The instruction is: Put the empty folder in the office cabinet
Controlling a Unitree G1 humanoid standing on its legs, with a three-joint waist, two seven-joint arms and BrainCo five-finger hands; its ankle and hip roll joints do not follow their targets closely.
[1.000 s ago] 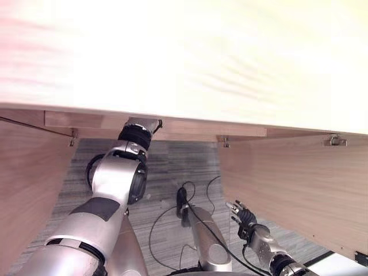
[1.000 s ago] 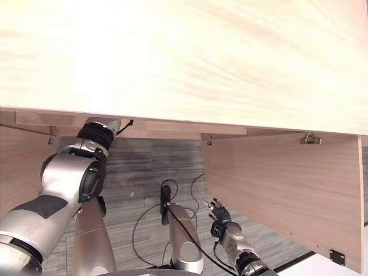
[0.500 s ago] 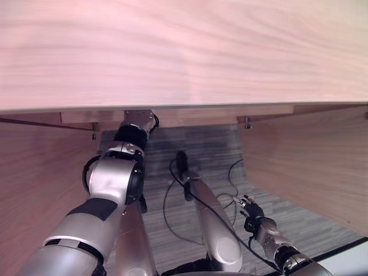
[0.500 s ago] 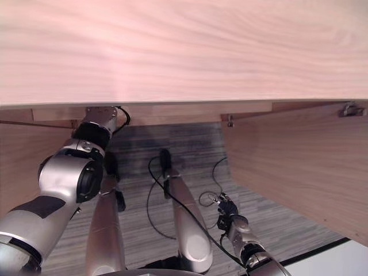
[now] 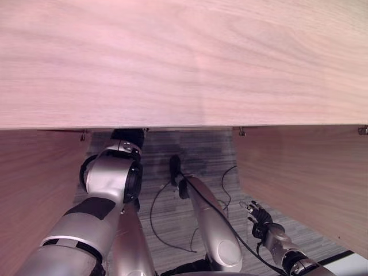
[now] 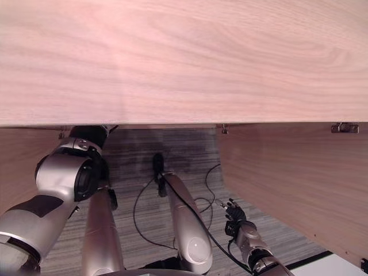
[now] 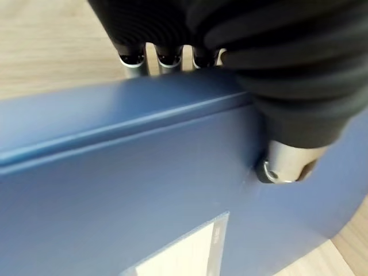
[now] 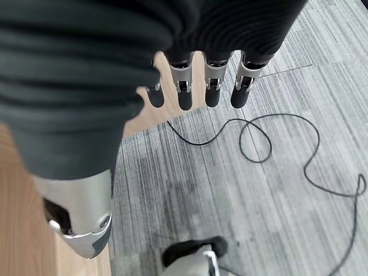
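Up close in the left wrist view, the left hand [image 7: 287, 86] grips a blue folder [image 7: 115, 190]: its fingers [image 7: 133, 57] curl over the folder's top edge and the thumb presses the front face, beside a pale label [image 7: 184, 253]. Light wood shows behind the folder. Seen from the head, a wide wooden cabinet panel [image 5: 184, 63] spans the top, with the left arm reaching under it. Low over grey carpet [image 8: 241, 190], the right hand [image 5: 261, 221] hangs with fingers straight and loosely spread, holding nothing.

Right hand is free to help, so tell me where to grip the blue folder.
Judging by the left wrist view: take the blue folder by its thick upper edge beside the left hand, thumb on the broad flat face, fingers over the back. The right hand hangs open over the floor.
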